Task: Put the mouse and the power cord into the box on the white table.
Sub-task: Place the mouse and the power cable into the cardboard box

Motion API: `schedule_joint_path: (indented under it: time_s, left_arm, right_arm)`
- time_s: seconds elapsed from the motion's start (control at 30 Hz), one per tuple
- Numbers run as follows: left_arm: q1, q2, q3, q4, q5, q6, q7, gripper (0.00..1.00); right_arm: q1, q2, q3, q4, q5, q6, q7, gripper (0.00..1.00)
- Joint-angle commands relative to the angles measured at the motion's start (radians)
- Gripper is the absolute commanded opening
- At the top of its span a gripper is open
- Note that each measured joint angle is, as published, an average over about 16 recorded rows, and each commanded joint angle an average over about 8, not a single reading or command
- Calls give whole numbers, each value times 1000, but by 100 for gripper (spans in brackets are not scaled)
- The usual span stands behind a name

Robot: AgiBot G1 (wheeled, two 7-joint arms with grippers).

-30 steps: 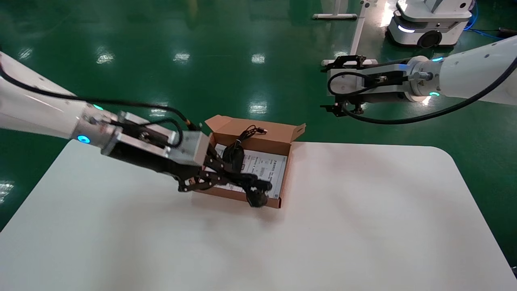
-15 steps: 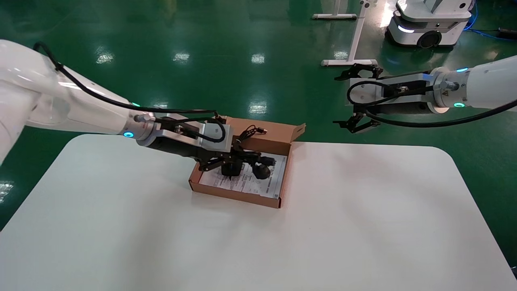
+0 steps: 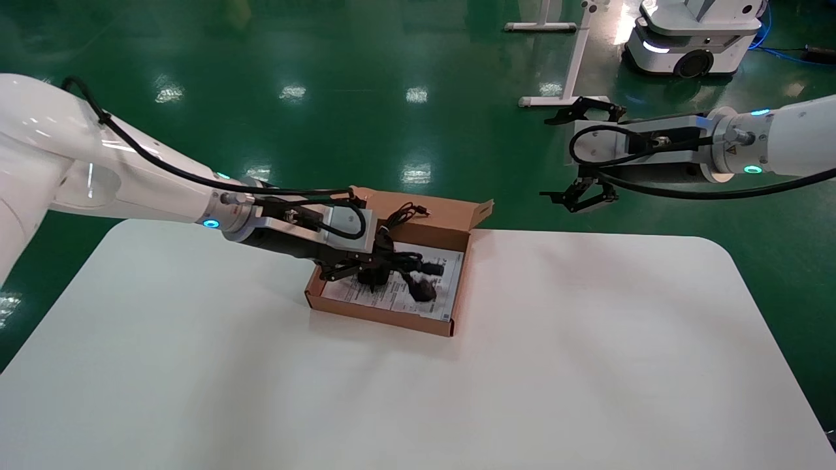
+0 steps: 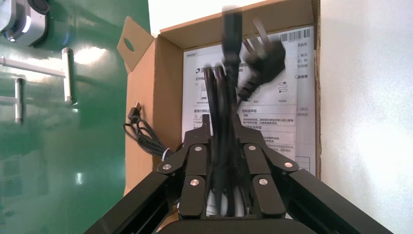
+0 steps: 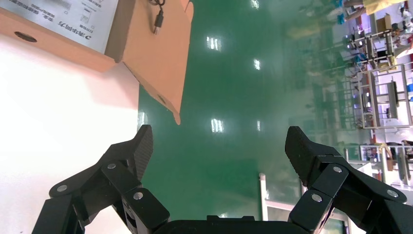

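Observation:
The brown box [image 3: 379, 316] lies open on the white table [image 3: 522, 365], lid flap standing at its far side. My left gripper [image 3: 382, 266] reaches into it, shut on the black power cord [image 3: 423, 290], whose plug hangs above the printed sheet inside. In the left wrist view the cord [image 4: 263, 58] runs out between my gripper's [image 4: 223, 124] closed fingers, above the box wall [image 4: 168, 97]. The mouse body is hidden under that gripper; only the mouse's thin cable [image 3: 405, 212] [image 4: 146, 136] shows, draped over the lid. My right gripper [image 3: 547, 158] hangs open and empty beyond the table's far edge.
A printed paper sheet [image 4: 287, 126] lines the box floor. Past the table lies green floor with a white stand [image 3: 568, 65] and another robot's base [image 3: 692, 39]. The right wrist view shows the box lid [image 5: 151, 53] and the table edge [image 5: 58, 112].
My left gripper carried the power cord from the box's front edge farther in and lower; the plug now hangs over the sheet. The right arm drew back to the right.

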Motion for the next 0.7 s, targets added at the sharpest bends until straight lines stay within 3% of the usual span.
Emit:
schedule_joint_path:
  time_s: [0.03,0.23,0.7]
  left_arm:
    - [-1,2,2,3,2,-1,2,100]
    - [56,-51,-51,-87,-47,18,-60,100]
    - [235,-221,-220,-370,-201,79,-257,100]
  right_arm:
    - [3,-1,-2,-6,0,-1,-5,100]
    - [-43,30,39,64,25,-22,53,100]
    - [-233,159,205,356,124,-109,297,100]
